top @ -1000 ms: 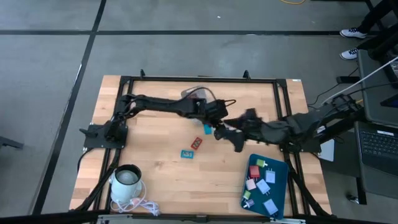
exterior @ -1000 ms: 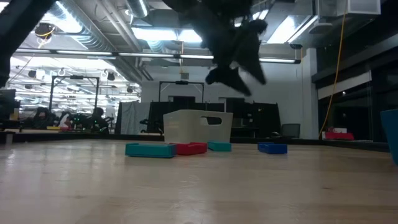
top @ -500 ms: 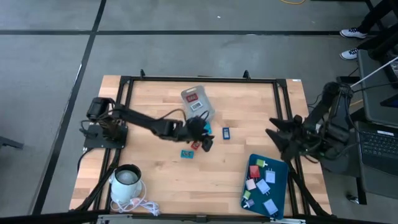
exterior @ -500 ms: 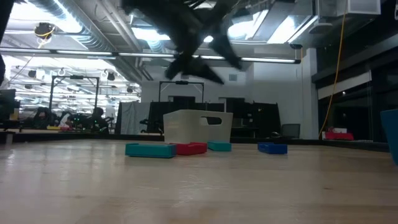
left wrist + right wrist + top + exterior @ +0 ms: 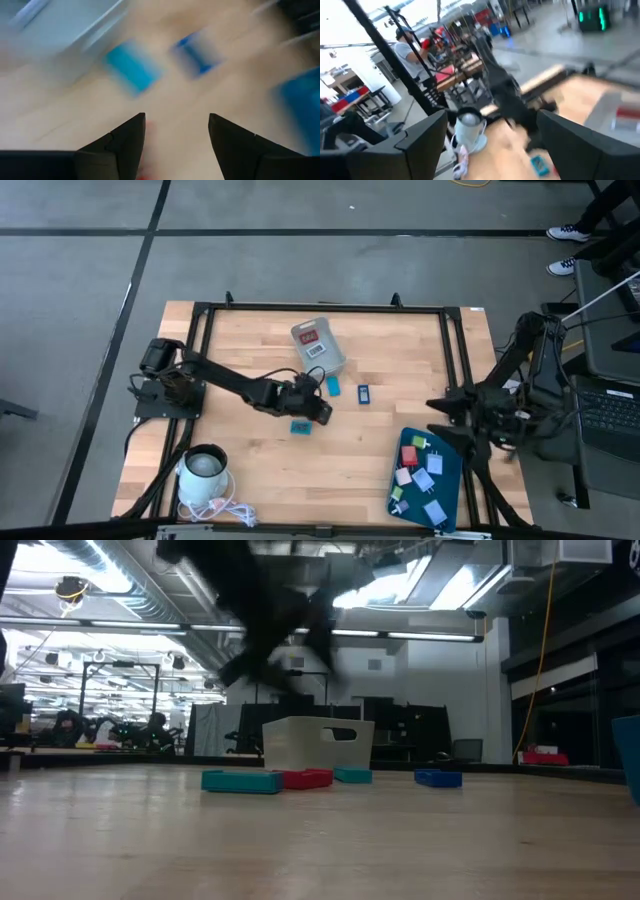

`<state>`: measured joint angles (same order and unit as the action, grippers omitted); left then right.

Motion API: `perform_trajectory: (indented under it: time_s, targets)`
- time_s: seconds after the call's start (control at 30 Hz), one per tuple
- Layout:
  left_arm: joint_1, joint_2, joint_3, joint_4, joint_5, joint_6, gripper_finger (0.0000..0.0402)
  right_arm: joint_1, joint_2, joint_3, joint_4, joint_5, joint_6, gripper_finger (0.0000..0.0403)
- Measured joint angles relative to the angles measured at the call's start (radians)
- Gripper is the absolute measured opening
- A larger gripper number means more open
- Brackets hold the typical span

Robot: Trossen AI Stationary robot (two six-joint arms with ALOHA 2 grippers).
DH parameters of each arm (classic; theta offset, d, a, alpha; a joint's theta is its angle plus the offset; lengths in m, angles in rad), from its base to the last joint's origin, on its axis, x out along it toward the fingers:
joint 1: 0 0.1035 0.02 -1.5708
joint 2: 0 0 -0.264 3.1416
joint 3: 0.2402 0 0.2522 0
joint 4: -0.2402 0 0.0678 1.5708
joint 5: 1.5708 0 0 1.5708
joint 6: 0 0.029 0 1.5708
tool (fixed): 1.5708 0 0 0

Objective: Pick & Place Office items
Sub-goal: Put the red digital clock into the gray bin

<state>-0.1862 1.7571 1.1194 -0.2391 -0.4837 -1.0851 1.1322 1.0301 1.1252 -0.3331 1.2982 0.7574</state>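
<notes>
Four office items lie flat on the table's middle: a teal piece [image 5: 300, 426] [image 5: 242, 780], a red piece [image 5: 306, 778], a light blue piece [image 5: 333, 386] [image 5: 132, 72] and a blue piece [image 5: 364, 392] [image 5: 197, 55]. My left gripper [image 5: 318, 408] [image 5: 175, 130] hangs open above the red piece, hiding it in the high view; the low view shows it blurred, well above the table. My right gripper [image 5: 440, 417] [image 5: 500, 145] is open at the table's right edge, above the tray's far end. Several more pieces lie on the dark-teal tray [image 5: 447, 480].
The translucent grey bin [image 5: 318, 343] [image 5: 318, 743] stands at the far middle with a red-labelled item inside. A white kettle [image 5: 205, 470] with its cord sits at the near left corner. People and racks show in the room beyond the table.
My right arm has pulled back from the table's middle to the right edge. My left arm has swung from beside the bin toward the near edge and slightly left, ending over the red piece. The pieces on the table have stayed where they were.
</notes>
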Motion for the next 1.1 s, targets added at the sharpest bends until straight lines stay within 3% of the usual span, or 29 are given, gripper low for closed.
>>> perform_trajectory:
  time_s: [0.1, 0.27, 0.57, 0.83, 1.1]
  targets:
    - [0.033, 0.032, -0.007, -0.159, 0.049, -0.026, 0.0212, 0.012, 0.002, 0.0, 0.193, 0.035, -0.263, 0.0315]
    - [0.08, 0.03, -0.002, -0.183, 0.13, 0.005, 0.0215, 0.016, -0.016, 0.0, 0.359, -0.015, -0.526, 0.0315]
    - [0.099, 0.03, -0.002, -0.153, 0.184, 0.032, 0.0246, 0.015, -0.045, 0.0, 0.363, -0.068, -0.578, 0.0315]
    - [0.096, 0.094, 0.006, -0.206, 0.296, 0.002, 0.026, 0.015, -0.044, 0.0, 0.359, -0.068, -0.587, 0.0315]
    - [0.096, 0.169, 0.104, -0.209, 0.329, 0.039, 0.0261, 0.015, -0.044, 0.0, 0.361, -0.071, -0.577, 0.0315]
